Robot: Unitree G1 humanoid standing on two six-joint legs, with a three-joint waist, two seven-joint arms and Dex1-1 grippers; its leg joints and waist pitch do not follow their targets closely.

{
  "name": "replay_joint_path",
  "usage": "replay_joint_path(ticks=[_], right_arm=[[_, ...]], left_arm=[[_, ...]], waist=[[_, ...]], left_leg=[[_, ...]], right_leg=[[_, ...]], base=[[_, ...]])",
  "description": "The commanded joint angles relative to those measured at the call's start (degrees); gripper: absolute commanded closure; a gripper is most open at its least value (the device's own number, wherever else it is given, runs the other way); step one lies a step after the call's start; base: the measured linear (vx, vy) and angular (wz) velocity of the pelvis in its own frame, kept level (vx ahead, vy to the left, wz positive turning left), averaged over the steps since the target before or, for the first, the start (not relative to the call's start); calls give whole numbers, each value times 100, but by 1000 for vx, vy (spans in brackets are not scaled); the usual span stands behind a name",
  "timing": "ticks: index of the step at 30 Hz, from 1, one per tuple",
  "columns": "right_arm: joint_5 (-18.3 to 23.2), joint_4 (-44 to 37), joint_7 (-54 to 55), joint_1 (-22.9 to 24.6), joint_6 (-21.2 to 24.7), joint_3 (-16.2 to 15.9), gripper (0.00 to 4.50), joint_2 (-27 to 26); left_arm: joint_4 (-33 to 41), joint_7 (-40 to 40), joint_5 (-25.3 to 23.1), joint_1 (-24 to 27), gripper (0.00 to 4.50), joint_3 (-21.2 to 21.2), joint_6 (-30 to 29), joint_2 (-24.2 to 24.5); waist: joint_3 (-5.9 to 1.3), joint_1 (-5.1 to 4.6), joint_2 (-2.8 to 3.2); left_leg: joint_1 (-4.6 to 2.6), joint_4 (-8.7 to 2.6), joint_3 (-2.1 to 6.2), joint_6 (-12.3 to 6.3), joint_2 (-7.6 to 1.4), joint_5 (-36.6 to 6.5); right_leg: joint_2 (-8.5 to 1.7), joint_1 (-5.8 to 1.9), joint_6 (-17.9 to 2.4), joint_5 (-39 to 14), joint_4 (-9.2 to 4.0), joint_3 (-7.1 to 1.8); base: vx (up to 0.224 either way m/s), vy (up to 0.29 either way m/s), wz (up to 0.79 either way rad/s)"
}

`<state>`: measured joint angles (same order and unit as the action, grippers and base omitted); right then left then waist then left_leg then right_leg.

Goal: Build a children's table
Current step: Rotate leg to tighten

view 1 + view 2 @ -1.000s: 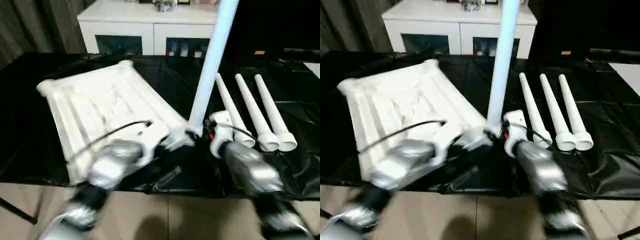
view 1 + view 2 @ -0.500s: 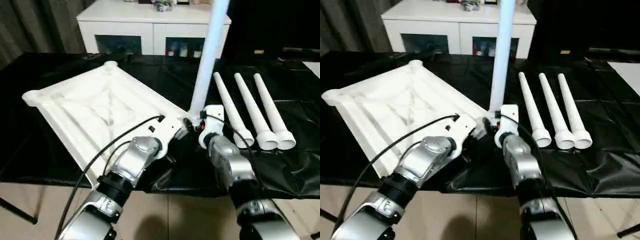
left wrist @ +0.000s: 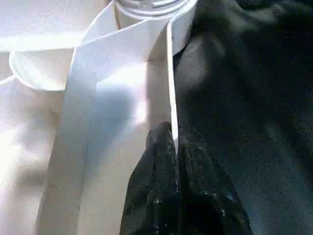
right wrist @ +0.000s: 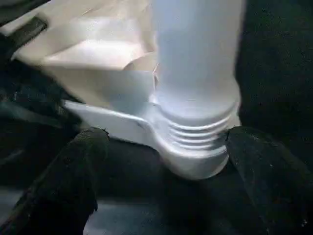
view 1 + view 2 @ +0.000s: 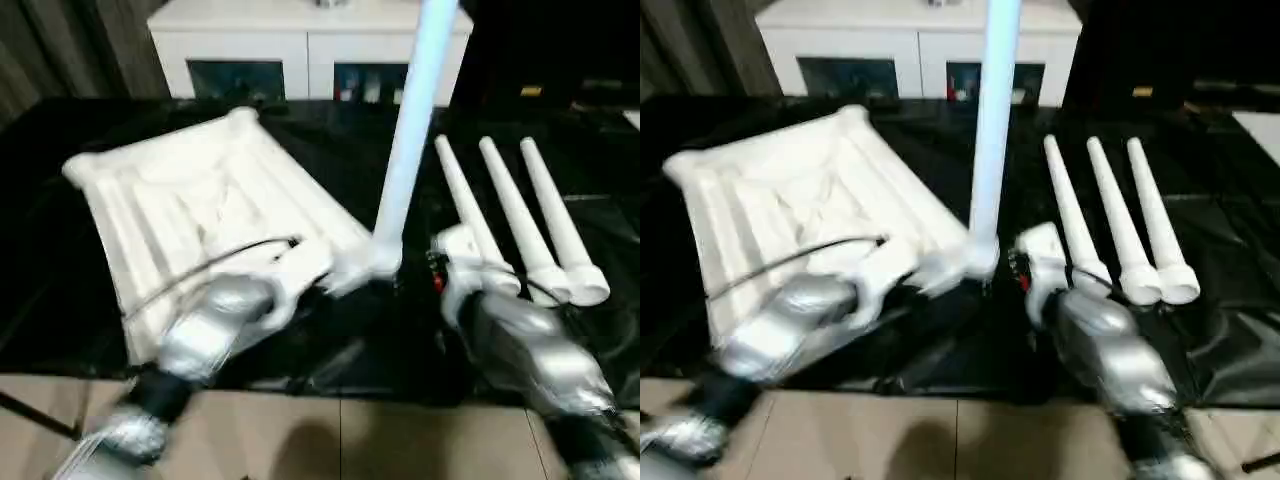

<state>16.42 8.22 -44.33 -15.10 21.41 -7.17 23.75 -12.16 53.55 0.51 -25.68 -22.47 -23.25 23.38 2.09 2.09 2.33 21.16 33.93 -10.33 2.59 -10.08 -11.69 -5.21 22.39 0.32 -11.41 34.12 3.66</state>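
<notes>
The children's table lies upside down on the black cover, its white ribbed tabletop [image 5: 200,200] to the left. One white leg [image 5: 410,130] stands upright in the near right corner socket [image 4: 195,147]. Three more legs [image 5: 520,210] lie side by side to the right. My left gripper [image 3: 173,147] is shut on the thin rim of the tabletop, just beside that socket. My right gripper [image 4: 168,139] is open, with one black finger [image 4: 78,166] on either side of the leg's ribbed base and a gap on the left side.
A white cabinet [image 5: 300,40] with glass doors stands behind the table. The black cover [image 5: 60,300] hangs over the near edge above the tiled floor [image 5: 330,450]. A cable [image 5: 220,262] runs over my left forearm.
My right gripper's fingers have spread away from the upright leg's base, and that wrist has shifted slightly to the right. The left gripper keeps its pinch on the rim. The camera has shifted.
</notes>
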Motion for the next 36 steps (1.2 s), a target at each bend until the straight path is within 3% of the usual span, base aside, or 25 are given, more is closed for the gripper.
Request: replay_joint_path(ticks=[1, 4, 5, 7, 9, 15, 21, 30, 32, 34, 36], right_arm=[[70, -248, -291, -14, 87, -86, 27, 65], [-3, -270, -460, -25, 34, -125, 27, 160], [-38, -248, -516, -43, 1, -152, 27, 191], [-76, -197, -567, -85, -29, -264, 27, 277], [-168, -111, -617, -124, -93, -369, 42, 296], [-328, -43, -758, -123, -103, -467, 93, 338], [-257, 11, -709, -150, -89, -407, 150, 299], [-341, 190, -533, -40, -54, -358, 175, 154], [-425, 475, -105, -97, -44, -249, 175, -55], [-481, 661, 190, -141, -45, -188, 176, -215], [-619, 1220, 1293, -352, 17, 18, 176, -869]], left_arm=[[220, 632, 88, 149, 450, -429, -81, 73], [324, 780, 93, 152, 450, -475, -146, 192], [317, 768, 64, 145, 450, -485, -135, 217], [293, 784, 68, 147, 450, -487, -67, 248], [292, 810, 86, 150, 450, -477, -45, 247], [305, 772, 54, 157, 450, -418, -69, 236], [319, 813, 89, 179, 450, -428, -80, 263], [250, 770, 75, 194, 450, -391, -102, 228], [165, 576, 43, 186, 450, -330, -133, 137], [82, 392, 14, 160, 450, -279, -160, 31], [-257, -474, -88, -20, 450, -60, -418, -545]], waist=[[-293, 3, -9], [-280, 43, 8], [-268, 45, -69], [-269, 81, -43], [-273, 79, -65], [-295, 87, -85], [-306, 89, -86], [-306, 83, -90], [-292, 66, -80], [-259, 42, -74], [-208, -48, -101]], left_leg=[[-63, -406, 83, -522, -312, -807], [-111, -434, 74, -333, -334, -983], [-108, -437, 60, -315, -336, -1007], [-111, -439, 59, -218, -326, -1024], [-103, -432, 56, -195, -315, -982], [-74, -395, 60, -335, -304, -637], [-77, -376, 57, -410, -301, -575], [-69, -367, 60, -425, -297, -558], [-79, -380, 56, -360, -300, -715], [-80, -420, 65, -183, -296, -1064], [-111, -469, 88, 84, -277, -1706]], right_leg=[[-300, -252, -1665, -125, -303, -243], [-297, -231, -1620, -416, -316, -255], [-292, -224, -1606, -476, -336, -259], [-311, -231, -1543, -637, -328, -274], [-313, -236, -1498, -619, -327, -280], [-321, -262, -1500, -368, -290, -276], [-316, -265, -1553, -305, -279, -269], [-311, -266, -1561, -326, -269, -265], [-313, -246, -1552, -526, -295, -269], [-310, -232, -1482, -971, -345, -265], [-315, -205, -1256, -1901, -432, -260]], base=[[0, 0, 0], [0, 0, 0], [0, 0, 0], [0, 0, 0], [0, 0, 0], [0, 0, 0], [0, 0, 0], [0, 0, 0], [0, 0, 0], [0, 0, 0], [0, 0, 0]])
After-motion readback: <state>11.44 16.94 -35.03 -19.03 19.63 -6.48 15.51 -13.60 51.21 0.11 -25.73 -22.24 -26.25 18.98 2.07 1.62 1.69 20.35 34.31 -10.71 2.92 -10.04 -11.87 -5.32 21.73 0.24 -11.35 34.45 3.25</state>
